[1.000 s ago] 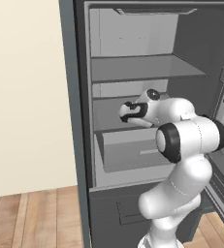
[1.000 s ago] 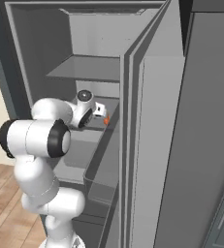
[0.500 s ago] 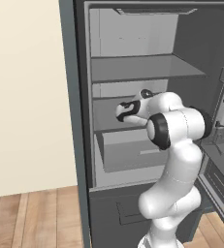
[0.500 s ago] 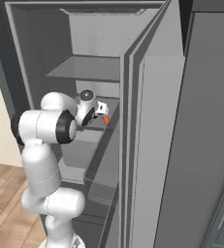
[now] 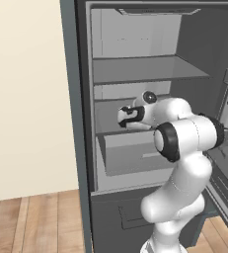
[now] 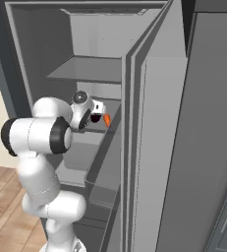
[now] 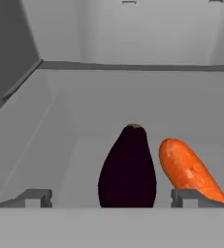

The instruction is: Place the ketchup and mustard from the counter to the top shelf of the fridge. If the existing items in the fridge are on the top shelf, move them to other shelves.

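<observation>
From the left base view, the tall dark grey fridge (image 5: 81,148) stands open, light grey inside. Its top shelf (image 5: 150,69), the uppermost flat grey panel, sits high up. The white arm reaches from the lower right into the compartment under the top shelf, just above the pale grey drawer (image 5: 135,155). The two-finger gripper (image 5: 124,117) sits at the left end of the arm, pointing toward the fridge's back wall; from this angle I can't read how wide the jaws are.

Right base view: same fridge, with its big dark grey door (image 6: 184,147) edge-on, taking up the right half. The arm comes in from the lower left, and the gripper (image 6: 96,114) is over that middle shelf. A small orange carrot-like piece (image 6: 106,119) lies just right of it, and a dark maroon roundish lump (image 6: 92,118) peeks out right at the hand.

Hand view: this one's clearest. The maroon lump (image 7: 128,169) lies on the light grey shelf floor (image 7: 60,160) between the two finger tips, with the carrot piece (image 7: 188,169) touching or nearly touching its right side. The tips (image 7: 35,197) stand wide apart, with grey floor showing between the left one and the lump. Nothing's gripped; the jaws are spread wide.
</observation>
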